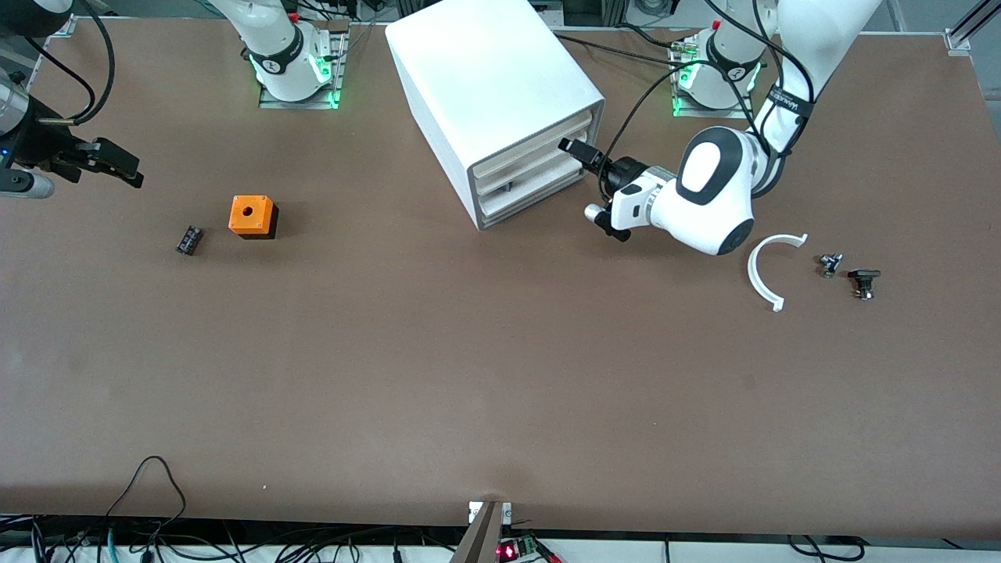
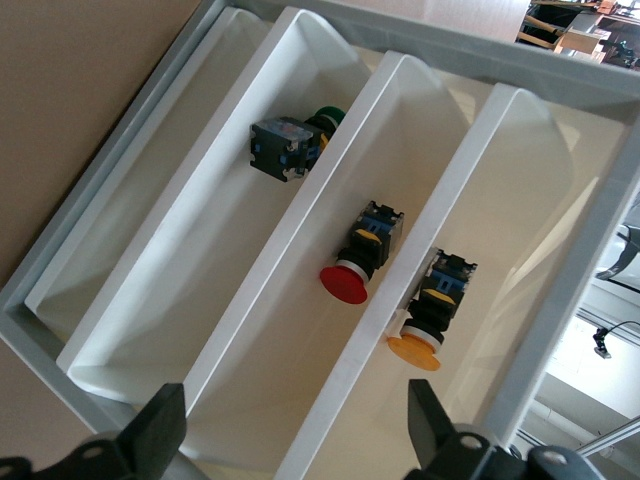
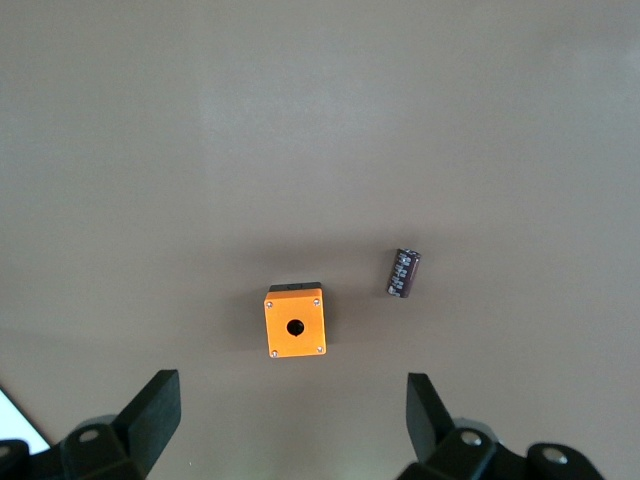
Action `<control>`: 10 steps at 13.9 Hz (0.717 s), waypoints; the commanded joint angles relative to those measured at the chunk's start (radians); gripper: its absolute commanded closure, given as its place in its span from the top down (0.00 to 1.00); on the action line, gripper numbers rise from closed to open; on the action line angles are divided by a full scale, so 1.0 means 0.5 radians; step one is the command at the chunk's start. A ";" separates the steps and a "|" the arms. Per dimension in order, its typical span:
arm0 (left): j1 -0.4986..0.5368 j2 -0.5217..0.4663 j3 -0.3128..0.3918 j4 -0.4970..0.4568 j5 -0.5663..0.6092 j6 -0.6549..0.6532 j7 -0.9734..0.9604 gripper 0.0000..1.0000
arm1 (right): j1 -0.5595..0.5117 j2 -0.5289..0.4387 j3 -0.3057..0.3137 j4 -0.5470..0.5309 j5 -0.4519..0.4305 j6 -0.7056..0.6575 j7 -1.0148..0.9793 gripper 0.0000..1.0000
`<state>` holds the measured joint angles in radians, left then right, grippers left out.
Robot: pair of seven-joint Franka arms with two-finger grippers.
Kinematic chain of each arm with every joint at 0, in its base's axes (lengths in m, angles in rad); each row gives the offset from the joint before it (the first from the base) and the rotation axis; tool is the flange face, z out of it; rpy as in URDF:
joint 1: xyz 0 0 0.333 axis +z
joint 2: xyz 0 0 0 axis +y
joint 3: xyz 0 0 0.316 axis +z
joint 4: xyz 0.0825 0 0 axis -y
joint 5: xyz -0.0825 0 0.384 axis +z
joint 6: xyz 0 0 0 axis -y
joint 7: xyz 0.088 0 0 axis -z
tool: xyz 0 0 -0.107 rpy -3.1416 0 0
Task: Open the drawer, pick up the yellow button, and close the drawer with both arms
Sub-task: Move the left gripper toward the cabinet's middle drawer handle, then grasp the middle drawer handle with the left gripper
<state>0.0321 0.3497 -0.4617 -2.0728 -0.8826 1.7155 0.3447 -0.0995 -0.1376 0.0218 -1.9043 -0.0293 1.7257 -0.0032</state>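
Note:
The white cabinet (image 1: 485, 70) stands at the back middle of the table, its four drawers (image 1: 532, 168) pushed in. My left gripper (image 1: 592, 185) hangs open and empty just in front of the drawer fronts. In the left wrist view my left gripper (image 2: 297, 425) looks into the four drawers. The orange button (image 2: 415, 352) lies in the top drawer (image 2: 520, 250), a red-capped one in the second drawer, a green-capped one in the third. My right gripper (image 1: 117, 166) is open and empty over the right arm's end of the table; it also shows in the right wrist view (image 3: 290, 415).
An orange cube with a hole (image 1: 252, 215) (image 3: 295, 322) and a small black ribbed block (image 1: 189, 239) (image 3: 403, 273) lie toward the right arm's end. A white curved strip (image 1: 770, 270) and two small dark parts (image 1: 830, 264) (image 1: 864, 281) lie toward the left arm's end.

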 commanded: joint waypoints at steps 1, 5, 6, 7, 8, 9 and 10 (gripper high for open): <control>0.016 -0.037 -0.022 -0.064 -0.054 0.011 -0.002 0.88 | 0.003 -0.026 -0.004 -0.026 0.034 0.021 0.003 1.00; 0.019 -0.061 -0.074 -0.064 -0.063 -0.059 -0.149 0.63 | 0.003 -0.026 -0.004 -0.023 0.034 0.021 0.003 1.00; 0.019 -0.061 -0.089 -0.064 -0.066 -0.059 -0.180 0.63 | 0.003 -0.026 -0.004 -0.023 0.034 0.018 0.003 1.00; 0.016 -0.061 -0.101 -0.064 -0.066 -0.047 -0.195 0.63 | 0.003 -0.026 -0.004 -0.023 0.034 0.018 0.003 1.00; 0.016 -0.061 -0.126 -0.064 -0.079 -0.044 -0.235 0.63 | 0.003 -0.022 -0.004 -0.023 0.034 0.018 0.003 1.00; 0.016 -0.064 -0.150 -0.064 -0.091 -0.044 -0.330 0.64 | 0.003 -0.026 -0.004 -0.026 0.034 0.018 0.003 1.00; 0.016 -0.067 -0.175 -0.064 -0.091 -0.041 -0.391 0.64 | 0.003 -0.022 -0.004 -0.023 0.034 0.018 0.003 1.00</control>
<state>0.0327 0.3470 -0.5244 -2.0877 -0.8909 1.6967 0.2106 -0.0995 -0.1376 0.0218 -1.9043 -0.0293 1.7259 -0.0032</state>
